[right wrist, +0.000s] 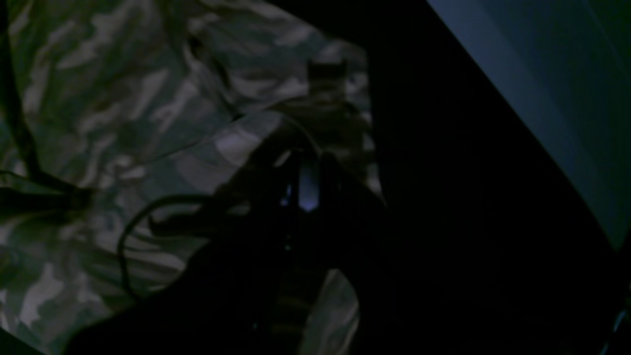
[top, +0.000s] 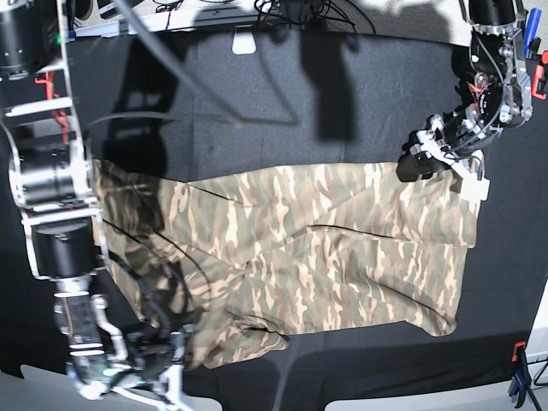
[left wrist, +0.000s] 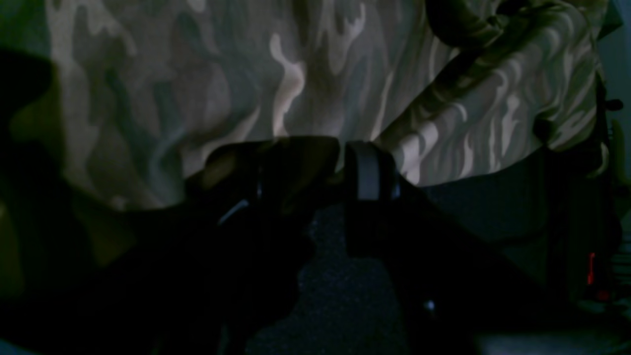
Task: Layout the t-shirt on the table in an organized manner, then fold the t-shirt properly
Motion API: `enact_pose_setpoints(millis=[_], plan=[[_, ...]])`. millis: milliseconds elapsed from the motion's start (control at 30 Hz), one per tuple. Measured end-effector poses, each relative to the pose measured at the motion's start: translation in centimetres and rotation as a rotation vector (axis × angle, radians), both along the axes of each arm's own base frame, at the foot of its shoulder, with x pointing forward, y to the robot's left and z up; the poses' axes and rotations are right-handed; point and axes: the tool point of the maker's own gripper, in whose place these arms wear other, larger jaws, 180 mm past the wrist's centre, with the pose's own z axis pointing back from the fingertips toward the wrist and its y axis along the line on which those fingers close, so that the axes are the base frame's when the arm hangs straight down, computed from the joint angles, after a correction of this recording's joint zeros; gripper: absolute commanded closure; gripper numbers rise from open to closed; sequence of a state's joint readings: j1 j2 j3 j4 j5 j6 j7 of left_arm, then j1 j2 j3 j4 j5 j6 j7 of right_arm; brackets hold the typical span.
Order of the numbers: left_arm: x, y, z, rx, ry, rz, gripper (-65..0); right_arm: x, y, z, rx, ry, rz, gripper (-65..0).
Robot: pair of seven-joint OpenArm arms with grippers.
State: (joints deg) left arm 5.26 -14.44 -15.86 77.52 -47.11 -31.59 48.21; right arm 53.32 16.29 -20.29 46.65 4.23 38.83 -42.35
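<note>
The camouflage t-shirt [top: 308, 257] lies spread across the black table [top: 257, 103], with folds running through its middle and a bunched lower left corner. My left gripper [top: 411, 163] sits at the shirt's far right edge. In the left wrist view its fingers [left wrist: 369, 170] stand partly apart at the hem of the t-shirt [left wrist: 296, 74], with table cloth [left wrist: 335, 276] showing between them. My right gripper [top: 175, 349] is at the shirt's lower left corner. In the right wrist view the right gripper [right wrist: 303, 182] is shut, with wrinkled t-shirt fabric [right wrist: 123, 98] gathered at its tips.
A red and blue clamp [top: 538, 77] grips the table's right edge, and another clamp [top: 516, 372] sits at the near right corner. Cables and a white block [top: 244, 43] lie along the far edge. The right arm's links [top: 51, 180] tower over the left side.
</note>
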Motion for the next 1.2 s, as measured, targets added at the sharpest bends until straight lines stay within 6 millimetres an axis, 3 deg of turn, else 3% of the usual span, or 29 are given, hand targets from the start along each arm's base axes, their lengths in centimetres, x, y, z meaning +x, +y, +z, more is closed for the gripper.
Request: enact_pose_setpoints(millis=[100, 300, 733, 933, 1033, 1067, 1133, 1200], plan=[[0.0, 0.0, 0.0, 0.0, 0.0, 0.0, -19.2, -0.1, 1.3, -0.4, -0.03, 0.002, 0.045, 0.0], [0.0, 0.0, 0.0, 0.0, 0.0, 0.0, -19.2, -0.2, 2.0, -2.4, -0.234, -0.025, 0.102, 0.0], [0.0, 0.0, 0.0, 0.0, 0.0, 0.0, -19.2, 1.6, 1.2, -1.2, -0.264, -0.149, -0.007, 0.0], [0.0, 0.0, 0.0, 0.0, 0.0, 0.0, -19.2, 1.3, 3.0, -1.6, -0.249, -0.132, 0.008, 0.0], [0.0, 0.0, 0.0, 0.0, 0.0, 0.0, -19.2, 0.6, 3.0, -2.2, -0.265, -0.072, -0.02, 0.0], [0.0, 0.0, 0.0, 0.0, 0.0, 0.0, -19.2, 0.2, 2.7, -2.6, -0.268, -0.034, -0.044, -3.8], [0.0, 0.0, 0.0, 0.0, 0.0, 0.0, -19.2, -0.6, 1.9, -3.3, -0.292, 0.023, -0.073, -19.7], [0.0, 0.0, 0.0, 0.0, 0.0, 0.0, -19.2, -0.8, 1.2, -3.5, -0.311, 0.041, -0.104, -28.9]])
